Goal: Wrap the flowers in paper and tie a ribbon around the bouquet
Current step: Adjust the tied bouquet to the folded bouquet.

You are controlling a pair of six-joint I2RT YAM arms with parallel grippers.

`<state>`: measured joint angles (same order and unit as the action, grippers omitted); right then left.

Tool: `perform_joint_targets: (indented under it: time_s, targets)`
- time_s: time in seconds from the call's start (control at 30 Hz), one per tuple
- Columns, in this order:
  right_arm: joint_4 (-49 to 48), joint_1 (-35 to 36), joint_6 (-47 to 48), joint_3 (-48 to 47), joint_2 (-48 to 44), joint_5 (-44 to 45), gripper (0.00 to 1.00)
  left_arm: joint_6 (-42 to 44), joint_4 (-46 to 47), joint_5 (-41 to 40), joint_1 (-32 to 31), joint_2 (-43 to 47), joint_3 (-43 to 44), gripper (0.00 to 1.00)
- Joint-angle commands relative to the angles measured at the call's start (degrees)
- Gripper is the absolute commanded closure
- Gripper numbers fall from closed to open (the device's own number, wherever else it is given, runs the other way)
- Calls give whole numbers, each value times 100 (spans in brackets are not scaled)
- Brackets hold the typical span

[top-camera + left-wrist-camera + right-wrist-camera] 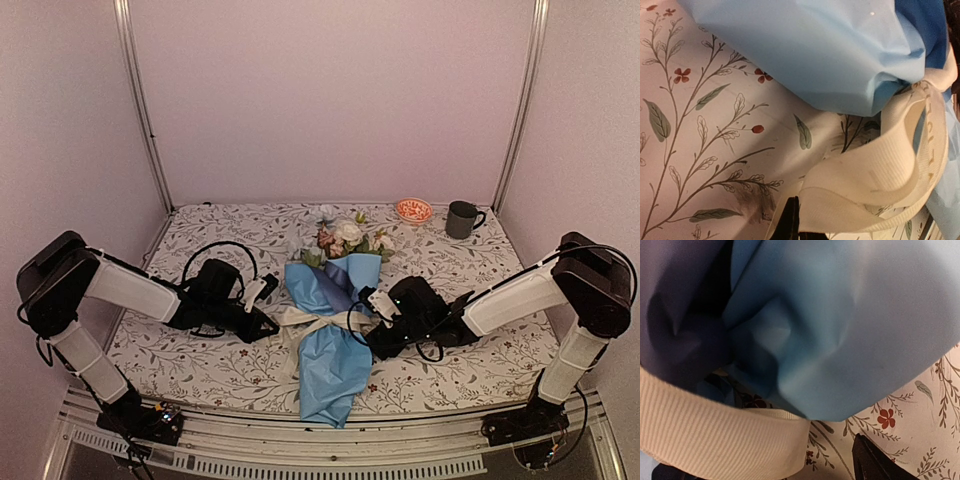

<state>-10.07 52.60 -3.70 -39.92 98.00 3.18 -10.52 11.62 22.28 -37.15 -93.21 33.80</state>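
Bouquet (335,330) lies mid-frame on the table (200,225): likely light, its paper (815,50) crushable, its ribbon (880,170) soft and slippery. Left fingers (791,220) pinch the ribbon; right fingers (872,462) stand apart, empty. Safest hold is probably the ribbon tails, never the flowers (345,238).

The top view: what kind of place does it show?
Probably an enclosed robot test booth: plain pale walls with metal corner rails, two white-and-black arms bolted at the near edge, and a white leaf-printed tablecloth.

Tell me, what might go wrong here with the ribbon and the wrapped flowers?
The ribbon loops slackly around the bouquet; a tug from the shut left claw might slip it off or drag the bouquet. The open right claw sits close to the paper and could crumple it.
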Motion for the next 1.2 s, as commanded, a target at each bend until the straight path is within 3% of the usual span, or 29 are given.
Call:
perform_joint_targets:
  time_s: [0.0, 0.07, 0.33, 0.9, 1.17]
  targets:
    - [-235, 6, 156, -138, 132, 162, 36, 75, -73, 40, -65, 171, 76, 100]
    - [-271, 5, 167, -138, 119, 140, 44, 77, -63, 52, -58, 164, 74, 100]
    - [-211, 5, 239, -91, -53, 54, 99, 69, -30, 47, -54, 152, 31, 100]
    - [413, 5, 76, 312, -868, -82, 100, 10, 33, -91, -27, 279, -45, 100]
    - [1183, -14, -856, 394, -731, -545, 100, 57, 14, -282, 198, 454, 174, 100]
